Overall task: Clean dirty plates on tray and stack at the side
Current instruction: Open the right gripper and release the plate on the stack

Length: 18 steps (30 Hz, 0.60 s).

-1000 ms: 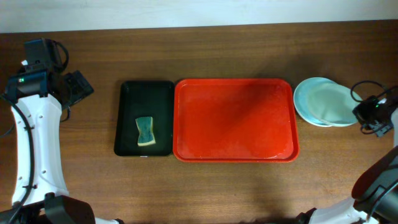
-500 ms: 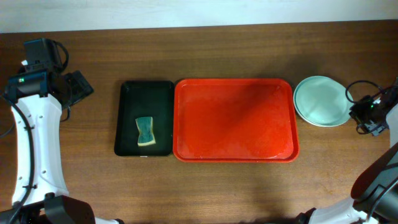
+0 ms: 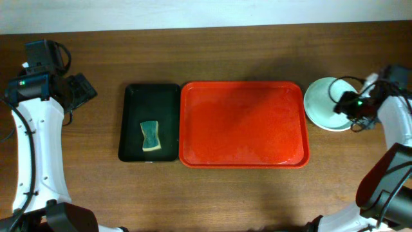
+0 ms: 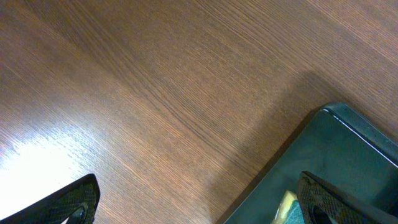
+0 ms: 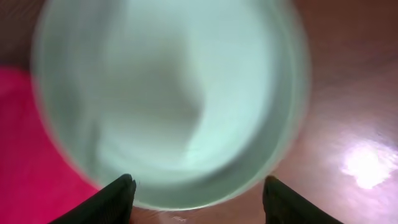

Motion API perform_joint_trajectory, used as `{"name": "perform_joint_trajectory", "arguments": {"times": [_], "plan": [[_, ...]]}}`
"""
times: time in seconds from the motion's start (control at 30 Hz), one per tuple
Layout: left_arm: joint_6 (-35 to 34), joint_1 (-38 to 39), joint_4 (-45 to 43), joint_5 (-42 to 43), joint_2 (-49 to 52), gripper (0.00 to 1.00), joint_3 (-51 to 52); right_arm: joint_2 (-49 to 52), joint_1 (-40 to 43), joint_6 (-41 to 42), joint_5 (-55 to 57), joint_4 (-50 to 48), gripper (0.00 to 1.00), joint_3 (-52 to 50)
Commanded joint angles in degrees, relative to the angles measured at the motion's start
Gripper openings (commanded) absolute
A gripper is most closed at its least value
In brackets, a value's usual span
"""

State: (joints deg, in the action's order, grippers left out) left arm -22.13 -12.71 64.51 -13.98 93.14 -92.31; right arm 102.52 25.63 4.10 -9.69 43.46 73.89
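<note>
Filling R wrist view w/ blur, plates sit beside tray overhead.

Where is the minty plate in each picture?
Overhead: the plate lies far right, beside the red tray.
Left wrist: not in it.
Right wrist: the plate, blurred, fills most of the picture.
Shared landmark: the red tray, at the right wrist view's left edge.

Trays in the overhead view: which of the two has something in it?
The narrower black tray, left of the red tray: a sponge lies in it. The red one is bare; the plates sit stacked off to its right.
</note>
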Motion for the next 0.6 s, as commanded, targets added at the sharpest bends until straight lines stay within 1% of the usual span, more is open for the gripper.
{"name": "perform_joint_trajectory", "arguments": {"times": [0.0,0.07,0.1,0.13,0.17,0.27,0.57], "plan": [[-0.3,-0.1,0.1,-0.4,-0.7,0.99,-0.4,0.1,-6.2,-10.4,-3.4,0.4,0.67,-0.4],[-0.3,-0.1,0.1,-0.4,-0.7,0.99,-0.4,0.1,-9.9,-13.4,-3.4,0.9,0.68,-0.4],[-0.3,-0.1,0.1,-0.4,-0.7,0.99,-0.4,0.1,-11.4,-13.4,-3.4,1.1,0.70,-0.4],[-0.3,-0.1,0.1,-0.4,-0.7,0.99,-0.4,0.1,-12.5,-13.3,-3.2,1.3,0.89,-0.4],[-0.3,-0.1,0.1,-0.4,-0.7,0.99,-0.4,0.1,-13.3,-13.3,-3.2,1.4,0.98,-0.4],[-0.3,-0.1,0.1,-0.4,-0.7,0.99,-0.4,0.1,-14.8,-13.3,-3.2,1.5,0.98,-0.4],[-0.3,-0.1,0.1,-0.4,-0.7,0.99,-0.4,0.1,-14.9,-13.3,-3.2,1.5,0.98,-0.4]]}}
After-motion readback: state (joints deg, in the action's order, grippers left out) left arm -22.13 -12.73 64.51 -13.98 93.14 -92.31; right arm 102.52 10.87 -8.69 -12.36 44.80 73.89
